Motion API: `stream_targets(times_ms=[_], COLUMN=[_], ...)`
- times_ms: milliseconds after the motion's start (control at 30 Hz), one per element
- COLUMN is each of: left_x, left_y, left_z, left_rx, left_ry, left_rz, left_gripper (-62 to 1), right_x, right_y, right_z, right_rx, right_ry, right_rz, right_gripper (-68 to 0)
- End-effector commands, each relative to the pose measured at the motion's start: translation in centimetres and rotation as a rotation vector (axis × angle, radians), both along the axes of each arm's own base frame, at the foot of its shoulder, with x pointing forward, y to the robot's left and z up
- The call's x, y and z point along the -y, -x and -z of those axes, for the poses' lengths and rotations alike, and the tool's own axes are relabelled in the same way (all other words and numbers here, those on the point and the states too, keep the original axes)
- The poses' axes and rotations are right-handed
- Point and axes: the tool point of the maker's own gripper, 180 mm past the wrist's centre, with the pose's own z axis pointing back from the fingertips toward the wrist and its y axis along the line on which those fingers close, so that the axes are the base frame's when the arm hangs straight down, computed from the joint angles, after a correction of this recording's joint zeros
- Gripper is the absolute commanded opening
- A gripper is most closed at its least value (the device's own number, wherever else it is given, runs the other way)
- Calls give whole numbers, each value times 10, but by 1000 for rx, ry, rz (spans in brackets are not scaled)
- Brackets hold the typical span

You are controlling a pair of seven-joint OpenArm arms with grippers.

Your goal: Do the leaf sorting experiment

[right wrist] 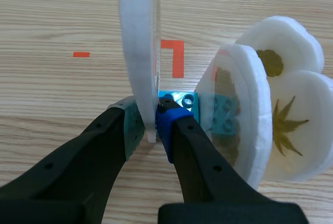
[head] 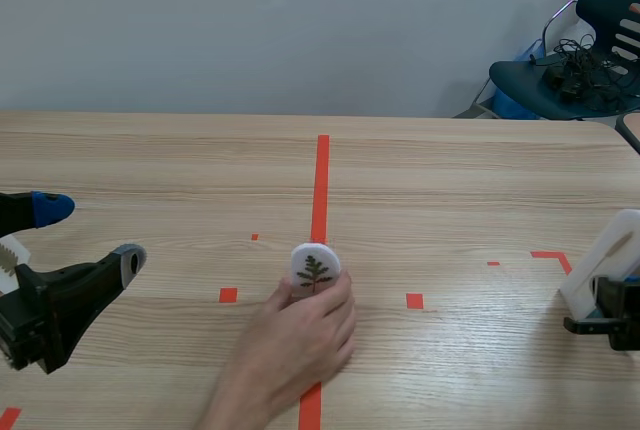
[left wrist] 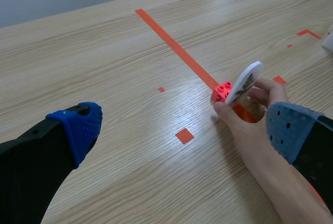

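– What is at the left side?
– The left hand (head: 90,235) is open over the wooden bench (head: 450,180). Its two thick fingers stand wide apart, the dotted pads are bluish, and nothing is between them.

– And ahead of it?
– Ahead of it, toward its right finger, a person's hand (head: 300,335) holds a leaf disc (head: 315,266). It is round, white and thick, and it leans back. On its face is a small dark green feathery leaf. A red studded brick (left wrist: 222,91) sits at the foot of it, just beside the person's fingertips, on the orange-red tape line (head: 322,175).

– And the right side?
– The right hand (right wrist: 151,127) is closed on a second white disc (right wrist: 138,36). This one stands upright and shows only its edge, and the pads press its lower rim from both sides. A glossy teal brick (right wrist: 179,99) lies just ahead of the fingertips.

– Is anything beside that hand?
– Yes, three overlapping discs beside its blue-padded finger. The nearest disc (right wrist: 239,104) is turned almost edge-on, with a pale blue brick (right wrist: 223,112) seen through its clear face. The far disc (right wrist: 283,47) carries a rounded olive-brown leaf. The outer disc (right wrist: 302,130) carries a star-shaped yellow-green leaf.
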Motion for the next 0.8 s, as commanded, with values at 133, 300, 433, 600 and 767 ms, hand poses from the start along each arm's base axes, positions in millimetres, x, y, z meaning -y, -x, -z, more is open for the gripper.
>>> stream_targets(times_ms=[133, 300, 433, 600, 767], left_x=[1, 1, 1, 1, 1], left_y=[-4, -4, -4, -7, -11], left_z=[-10, -10, -10, -14, -19], left_rx=[34, 34, 34, 49, 67], left_ry=[16, 16, 16, 21, 20], left_rz=[5, 5, 5, 4, 5], left_gripper=[14, 14, 14, 14, 14], right_x=[2, 1, 4, -5, -26], right_y=[-4, -12, -22, -33, -38], right_z=[-9, -27, -63, -121, -171], right_rx=[29, 90, 161, 239, 271], right_ry=[22, 39, 48, 27, 60], right_rz=[-7, -53, -77, -125, -224], right_gripper=[-498, -289, -241, -212, -129])
